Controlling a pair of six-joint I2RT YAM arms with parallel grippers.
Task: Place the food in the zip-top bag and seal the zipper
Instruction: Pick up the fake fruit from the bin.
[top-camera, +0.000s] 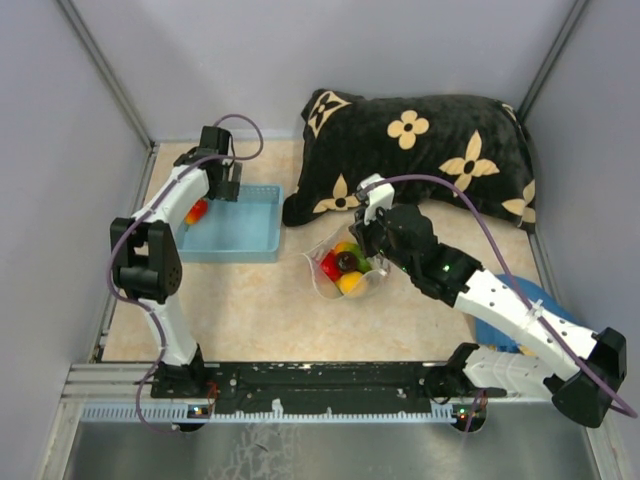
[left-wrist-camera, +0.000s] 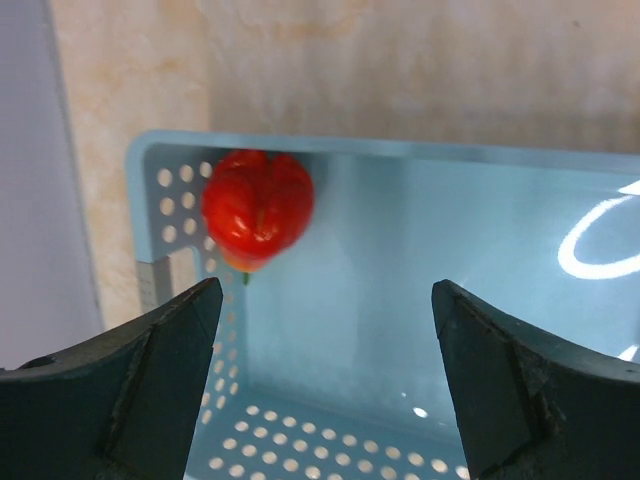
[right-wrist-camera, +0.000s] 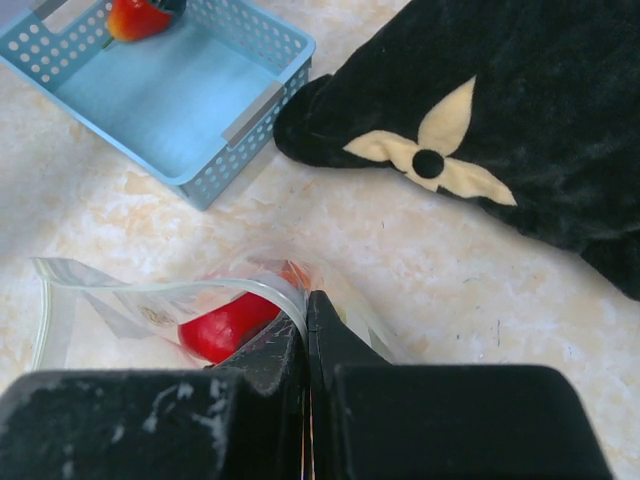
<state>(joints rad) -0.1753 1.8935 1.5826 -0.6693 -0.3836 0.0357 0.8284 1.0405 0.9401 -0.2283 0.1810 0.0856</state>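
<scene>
Top view: the left gripper hangs over the far left corner of the light blue basket, jaws spread and holding nothing. A red toy lies in that corner, just beside it. The right gripper sits at the far edge of the zip-top bag, which lies on the table near a black flowered pillow. Red, yellow, green and dark brown food is inside the bag.

Left wrist view: both fingers stand wide apart with only the basket floor between them. The red toy rests against the perforated corner wall, untouched.

Right wrist view: the fingers are pressed together, pinching the bag's mouth edge at the zipper, which curves off to the left. A red piece shows through the plastic just beneath
</scene>
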